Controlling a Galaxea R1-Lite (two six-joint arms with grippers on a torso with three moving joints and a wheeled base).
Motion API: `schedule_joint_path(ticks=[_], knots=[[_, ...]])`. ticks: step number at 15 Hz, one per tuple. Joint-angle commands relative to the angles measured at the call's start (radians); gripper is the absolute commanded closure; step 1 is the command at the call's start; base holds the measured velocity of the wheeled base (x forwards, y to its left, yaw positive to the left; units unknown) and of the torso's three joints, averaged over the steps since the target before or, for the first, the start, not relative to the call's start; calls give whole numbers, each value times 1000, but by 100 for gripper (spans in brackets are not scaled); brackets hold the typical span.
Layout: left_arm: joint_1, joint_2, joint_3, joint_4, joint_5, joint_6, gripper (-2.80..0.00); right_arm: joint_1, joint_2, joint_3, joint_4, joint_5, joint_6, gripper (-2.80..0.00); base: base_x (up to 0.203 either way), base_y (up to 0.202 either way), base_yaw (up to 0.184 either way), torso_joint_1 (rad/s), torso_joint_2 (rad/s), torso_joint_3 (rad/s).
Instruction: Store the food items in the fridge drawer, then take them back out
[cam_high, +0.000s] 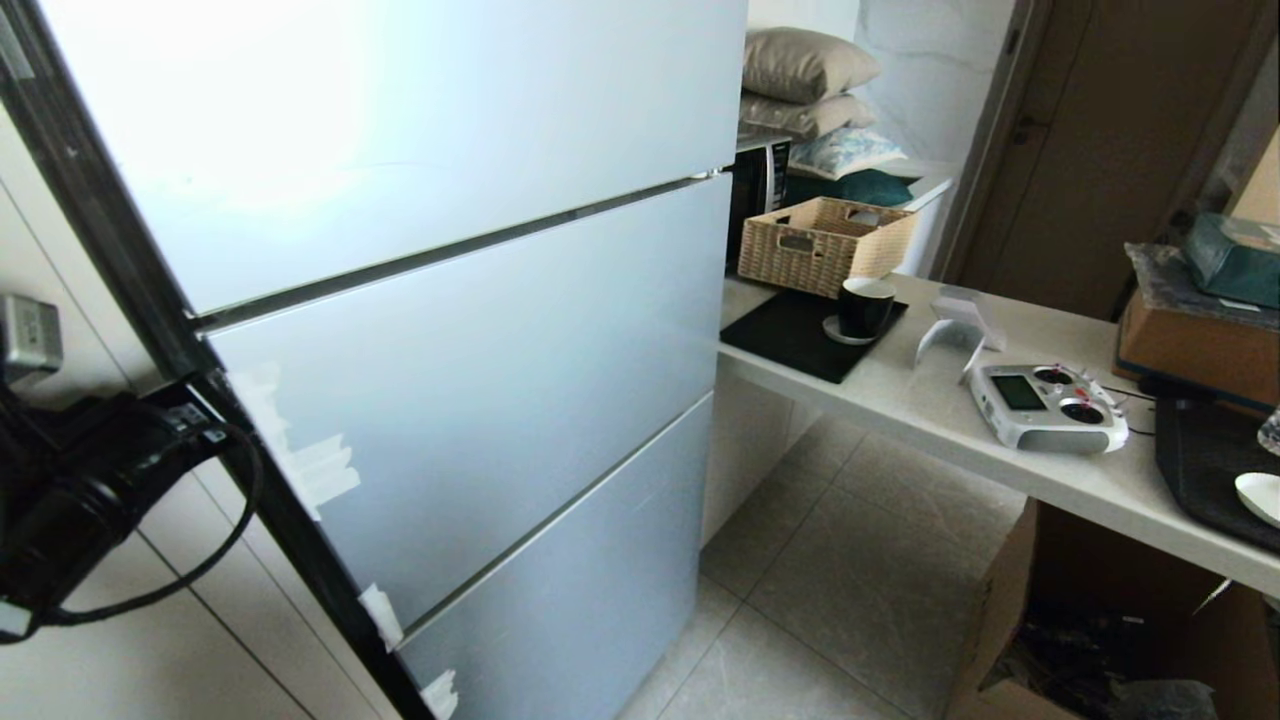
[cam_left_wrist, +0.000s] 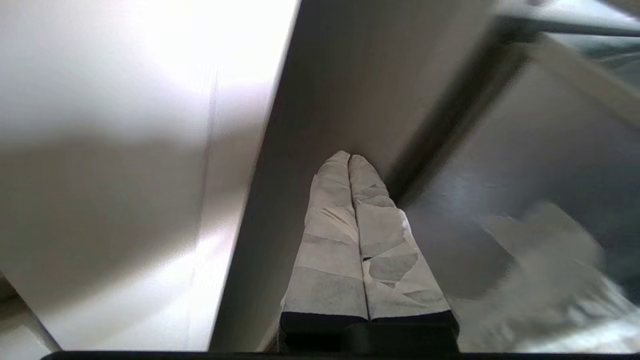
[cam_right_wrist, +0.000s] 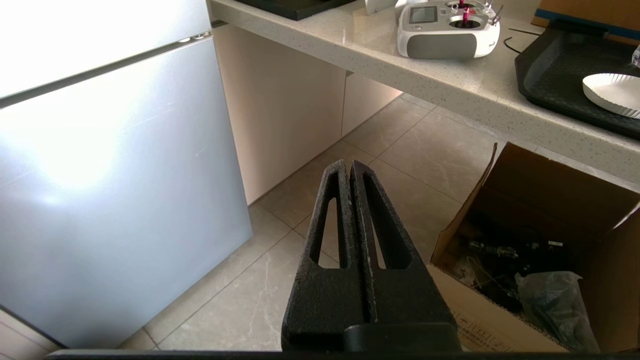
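You have no food items or fridge drawer in view: the pale fridge (cam_high: 450, 330) is shut. Your left hand (cam_left_wrist: 350, 159), fingers pressed together and empty, noses at the door's edge seam, likely to pry it open. Your right hand (cam_right_wrist: 350, 167), closed and empty, hangs parked above the tiled floor (cam_right_wrist: 300, 200), beside the tabletop (cam_high: 930, 410).

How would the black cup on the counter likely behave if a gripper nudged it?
The black cup stands upright on a small saucer on the black mat, so it would probably slide with the saucer or tip. It looks ceramic: likely rigid, fairly heavy and breakable.
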Motion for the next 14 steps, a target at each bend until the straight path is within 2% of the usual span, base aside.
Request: schedule_joint_path(ticks=[1,2,4,11,14], knots=[[-29,-3,25,-26,-32,-2,0,0,0,0,0,0,0,0,0,0,0,0,0,0],[-35,-8,40,-51,-66,-1,0,-1,1,0,0,0,0,0,0,0,0,0,0,0],[-36,-8,58,-73,-94,0,0,1,1,0,0,0,0,0,0,0,0,0,0,0],[-40,-68,103,-73,-126,5,0,-1,1,0,0,0,0,0,0,0,0,0,0,0],[-81,-98,142,-73,-129,9,0,-1,1,0,0,0,0,0,0,0,0,0,0,0]])
